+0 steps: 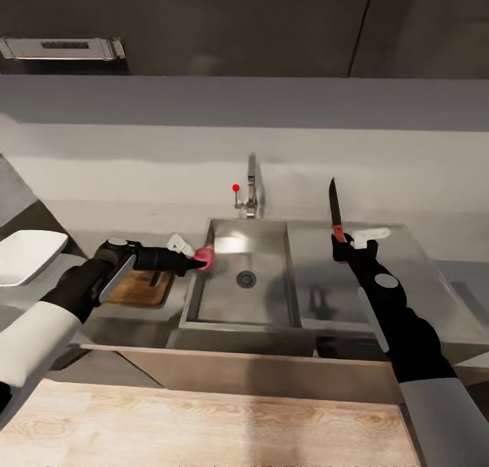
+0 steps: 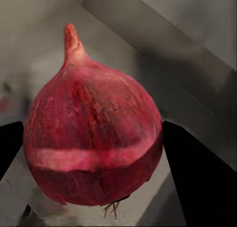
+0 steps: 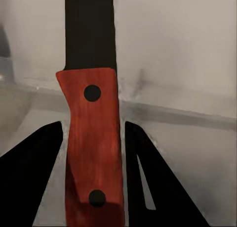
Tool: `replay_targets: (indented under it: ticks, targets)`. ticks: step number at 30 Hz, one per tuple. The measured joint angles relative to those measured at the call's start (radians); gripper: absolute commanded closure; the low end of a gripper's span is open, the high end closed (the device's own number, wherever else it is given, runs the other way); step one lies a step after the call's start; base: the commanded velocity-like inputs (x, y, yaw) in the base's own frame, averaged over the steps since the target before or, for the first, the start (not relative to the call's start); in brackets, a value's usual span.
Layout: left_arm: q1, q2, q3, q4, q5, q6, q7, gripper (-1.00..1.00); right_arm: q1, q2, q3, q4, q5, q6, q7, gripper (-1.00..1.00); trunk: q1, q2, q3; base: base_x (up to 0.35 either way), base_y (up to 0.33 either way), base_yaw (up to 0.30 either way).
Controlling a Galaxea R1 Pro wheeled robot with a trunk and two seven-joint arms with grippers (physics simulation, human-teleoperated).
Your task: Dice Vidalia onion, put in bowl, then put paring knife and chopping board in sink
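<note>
My left gripper (image 1: 201,258) is shut on the reddish-pink Vidalia onion (image 1: 204,255), held over the left rim of the steel sink (image 1: 272,304). Up close, the onion (image 2: 94,138) sits between the two black fingers (image 2: 200,180), its pointed tip up. My right gripper (image 1: 343,244) is shut on the paring knife (image 1: 335,212), blade pointing up above the drainer. The red handle (image 3: 94,143) stands between that gripper's fingers. The brown chopping board (image 1: 139,288) lies on the countertop (image 1: 115,328) left of the sink, partly under my left arm. The white bowl (image 1: 27,254) rests at the far left.
A chrome tap (image 1: 252,189) with a red knob (image 1: 236,188) rises behind the basin. A small white part of my left gripper shows by the sink's left corner, another white piece (image 1: 372,234), part of my right gripper, above the drainer. A pale wooden surface (image 1: 204,426) lies nearest me.
</note>
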Motion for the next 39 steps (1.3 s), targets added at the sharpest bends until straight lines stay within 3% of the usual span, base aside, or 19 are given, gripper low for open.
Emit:
replay_targets:
  ticks: [3,25,39]
  targets:
    - [0.000,0.000,0.014,0.000,0.000,0.000,-0.005,1.00,0.000,0.000,0.000,0.000,0.000,0.000,0.000,1.00,0.000,0.000,0.003,-0.013,0.315,0.000]
    - [0.000,-0.011,0.018,0.004,0.000,0.003,-0.004,1.00,0.000,0.000,0.002,0.000,0.000,0.000,0.001,1.00,0.000,0.000,0.005,-0.001,0.318,-0.008]
    - [0.001,-0.022,0.027,0.009,0.001,0.003,-0.004,1.00,0.000,0.000,0.003,0.000,0.000,0.000,0.001,1.00,0.000,0.000,0.005,0.000,0.041,-0.087]
